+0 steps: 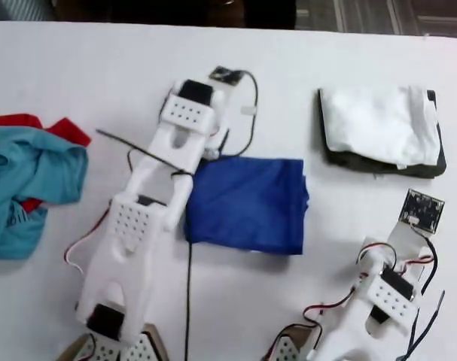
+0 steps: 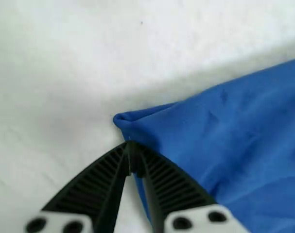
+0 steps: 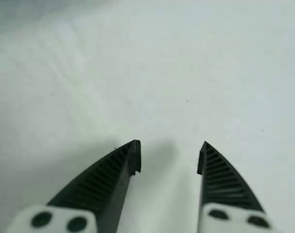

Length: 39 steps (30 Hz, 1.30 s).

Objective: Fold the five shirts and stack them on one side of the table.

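A blue shirt (image 1: 247,203) lies folded into a rectangle in the middle of the table. My left gripper (image 2: 130,155) is shut on its corner (image 2: 125,120), the far left one in the high view, where the left arm (image 1: 149,195) stretches up beside it. A folded white shirt (image 1: 379,120) rests on a folded dark shirt (image 1: 341,159) at the far right. Crumpled teal (image 1: 25,188) and red (image 1: 70,129) shirts lie heaped at the left edge. My right gripper (image 3: 169,158) hangs open over bare table; its arm (image 1: 386,293) sits at the near right.
The white table (image 1: 100,68) has bare room along its far side and between the blue shirt and the stack. Cables (image 1: 189,301) run along the left arm and around the right arm's base.
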Each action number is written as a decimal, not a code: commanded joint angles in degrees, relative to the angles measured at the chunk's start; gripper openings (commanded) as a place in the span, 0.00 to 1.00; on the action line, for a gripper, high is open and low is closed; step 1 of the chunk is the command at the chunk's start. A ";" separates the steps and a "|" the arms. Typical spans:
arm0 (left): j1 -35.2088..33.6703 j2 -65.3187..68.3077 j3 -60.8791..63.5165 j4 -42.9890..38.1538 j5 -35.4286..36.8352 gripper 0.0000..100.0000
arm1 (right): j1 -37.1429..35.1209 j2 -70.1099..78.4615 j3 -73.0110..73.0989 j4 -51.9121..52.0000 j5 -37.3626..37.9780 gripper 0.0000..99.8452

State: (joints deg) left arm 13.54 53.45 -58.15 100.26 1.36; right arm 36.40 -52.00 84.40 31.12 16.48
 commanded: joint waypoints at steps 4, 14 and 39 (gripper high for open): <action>1.23 -3.78 -6.99 1.93 0.26 0.03 | -0.40 -1.36 -0.35 -1.10 -0.35 0.19; 5.10 -3.16 4.88 -1.67 2.11 0.03 | -0.40 -1.36 -0.35 -1.10 -0.35 0.19; 7.38 -3.78 -3.38 1.41 1.14 0.03 | -0.40 -1.36 -0.35 -1.10 -0.35 0.19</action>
State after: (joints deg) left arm 17.76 53.45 -54.11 98.95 1.63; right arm 36.40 -52.00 84.40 31.12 16.48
